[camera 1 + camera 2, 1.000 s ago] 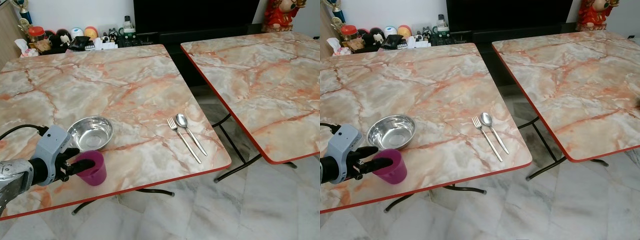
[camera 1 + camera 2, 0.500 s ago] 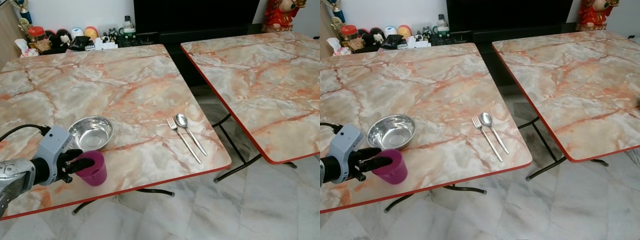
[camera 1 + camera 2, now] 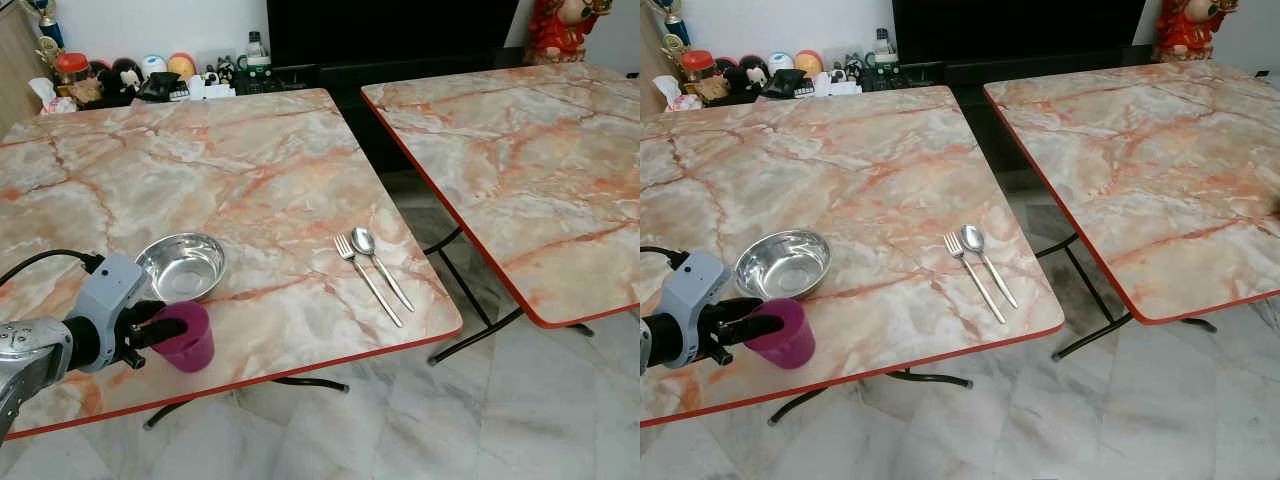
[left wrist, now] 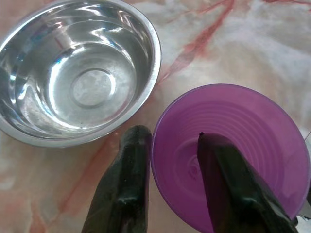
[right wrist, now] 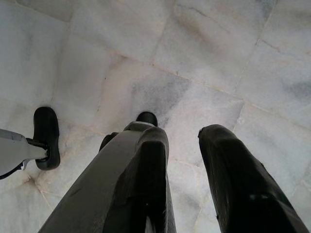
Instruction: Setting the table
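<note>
Standing beside the placed round steel bowl (image 3: 181, 266), the purple plastic cup (image 3: 184, 337) was straddled at its rim by the open left gripper (image 4: 170, 155), not gripped.

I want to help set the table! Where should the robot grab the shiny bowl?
Best guess: the steel bowl by its rim, from above, one finger inside and one outside. It sits upright and open, and its walls are too wide to span. Take the far rim, away from the purple cup.

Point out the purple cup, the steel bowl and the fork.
Purple cup (image 3: 186, 340): left eye view, on its outer wall.
Steel bowl (image 3: 181, 265): left eye view, on its inner bottom.
Fork (image 3: 366, 279): left eye view, on its handle.
</note>
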Motion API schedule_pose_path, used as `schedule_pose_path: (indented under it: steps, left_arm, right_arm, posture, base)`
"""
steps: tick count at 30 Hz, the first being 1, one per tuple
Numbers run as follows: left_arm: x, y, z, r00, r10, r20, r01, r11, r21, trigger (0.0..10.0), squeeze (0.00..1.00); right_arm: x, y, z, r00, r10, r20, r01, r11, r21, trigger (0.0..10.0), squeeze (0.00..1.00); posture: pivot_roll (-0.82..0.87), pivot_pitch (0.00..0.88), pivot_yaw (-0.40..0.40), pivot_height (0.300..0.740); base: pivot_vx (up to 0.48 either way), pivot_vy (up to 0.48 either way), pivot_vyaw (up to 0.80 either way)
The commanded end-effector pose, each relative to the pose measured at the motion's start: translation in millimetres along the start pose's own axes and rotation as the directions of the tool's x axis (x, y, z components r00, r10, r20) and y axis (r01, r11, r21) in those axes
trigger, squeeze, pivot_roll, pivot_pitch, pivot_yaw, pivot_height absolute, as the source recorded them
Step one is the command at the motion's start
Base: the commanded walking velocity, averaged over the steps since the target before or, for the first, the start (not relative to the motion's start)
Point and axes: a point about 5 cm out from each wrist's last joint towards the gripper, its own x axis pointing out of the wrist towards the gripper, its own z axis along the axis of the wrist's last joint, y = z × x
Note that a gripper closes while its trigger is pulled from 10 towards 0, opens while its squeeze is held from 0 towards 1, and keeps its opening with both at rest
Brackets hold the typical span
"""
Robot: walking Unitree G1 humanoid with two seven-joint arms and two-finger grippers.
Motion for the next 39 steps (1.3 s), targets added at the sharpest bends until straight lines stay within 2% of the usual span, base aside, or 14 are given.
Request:
schedule_pose_path:
  steps: [1, 2, 15, 24, 30, 32, 34, 36, 37, 38, 39]
  left_arm:
    - [0.4, 1.4, -2.0, 1.0, 0.009, -0.007, -0.009, 1.0, 0.002, 0.2, 0.0]
    - [0.6, 1.1, -3.2, 1.0, 0.007, -0.013, -0.007, 1.0, 0.003, 0.0, 0.0]
    - [0.6, -0.6, -3.6, 1.0, 0.003, -0.016, -0.003, 1.0, 0.008, 0.0, 0.0]
    - [0.5, -0.5, -6.3, 0.999, 0.009, -0.042, -0.007, 0.999, 0.043, 0.0, 0.0]
    - [-0.4, 0.9, -5.0, 0.999, 0.023, -0.023, -0.022, 0.999, 0.035, 0.0, 0.0]
    - [-2.4, 4.0, 0.4, 0.999, 0.035, 0.038, -0.034, 0.999, -0.018, 0.0, 0.0]
    - [-7.0, 10.6, 10.4, 0.99, 0.057, 0.132, -0.043, 0.993, -0.106, 0.0, 0.0]
    - [-16.8, 23.6, 19.9, 0.966, 0.114, 0.232, -0.075, 0.983, -0.168, 0.0, 0.0]
    - [-26.7, 35.2, 26.9, 0.935, 0.165, 0.313, -0.101, 0.972, -0.213, 0.0, 0.0]
    - [-31.7, 40.1, 31.1, 0.917, 0.189, 0.351, -0.109, 0.966, -0.236, 0.0, 0.0]
    - [-40.6, 47.2, 41.6, 0.867, 0.237, 0.439, -0.116, 0.952, -0.285, 0.0, 0.0]
  right_arm:
    - [-1.2, 0.8, -7.2, 1.0, 0.004, -0.026, -0.004, 1.0, -0.012, 10.0, 0.0]
    - [-1.2, 0.9, -7.1, 1.0, 0.005, -0.026, -0.006, 1.0, -0.013, 10.0, 0.0]
    - [-1.2, 0.8, -7.0, 1.0, 0.003, -0.026, -0.003, 1.0, -0.01, 10.0, 0.0]
    - [-1.2, 0.6, -7.0, 1.0, 0.002, -0.026, -0.002, 1.0, -0.009, 10.0, 0.0]
    - [-1.2, 0.5, -7.0, 1.0, 0.003, -0.026, -0.003, 1.0, -0.011, 10.0, 0.0]
    - [-1.2, 0.5, -7.1, 1.0, 0.003, -0.027, -0.003, 1.0, -0.01, 10.0, 0.0]
    - [-1.2, 0.3, -7.1, 1.0, 0.002, -0.027, -0.002, 1.0, -0.009, 10.0, 0.0]
    - [-1.2, 0.2, -7.1, 1.0, 0.002, -0.027, -0.002, 1.0, -0.01, 10.0, 0.0]
    - [-1.1, -0.1, -6.9, 1.0, 0.002, -0.027, -0.002, 1.0, -0.011, 10.0, 0.0]
    - [-1.1, -0.4, -6.8, 1.0, 0.002, -0.026, -0.002, 1.0, -0.012, 10.0, 0.0]
    - [-1.1, -0.8, -6.7, 1.0, 0.002, -0.026, -0.002, 1.0, -0.013, 10.0, 0.0]
  posture:
    - [0.1, 0.149, 0.026, 0.74]
    - [0.1, 0.149, 0.026, 0.74]
    - [0.1, 0.15, 0.026, 0.74]
    - [0.1, 0.15, 0.025, 0.74]
    - [0.1, 0.15, 0.024, 0.74]
    - [0.1, 0.149, 0.024, 0.74]
    - [0.1, 0.15, 0.022, 0.74]
    - [0.1, 0.149, 0.021, 0.74]
    - [0.1, 0.152, 0.018, 0.74]
    - [0.1, 0.152, 0.018, 0.74]
    - [0.1, 0.152, 0.017, 0.74]
  base:
    - [0.0, 0.0, 0.0]
    - [0.0, 0.0, 0.0]
    - [0.0, 0.0, 0.0]
    - [0.0, 0.0, 0.0]
    - [0.0, 0.0, 0.0]
    - [0.0, 0.0, 0.0]
    - [0.0, 0.0, 0.0]
    - [0.0, 0.0, 0.0]
    - [0.0, 0.0, 0.0]
    - [0.0, 0.0, 0.0]
    - [0.0, 0.0, 0.0]
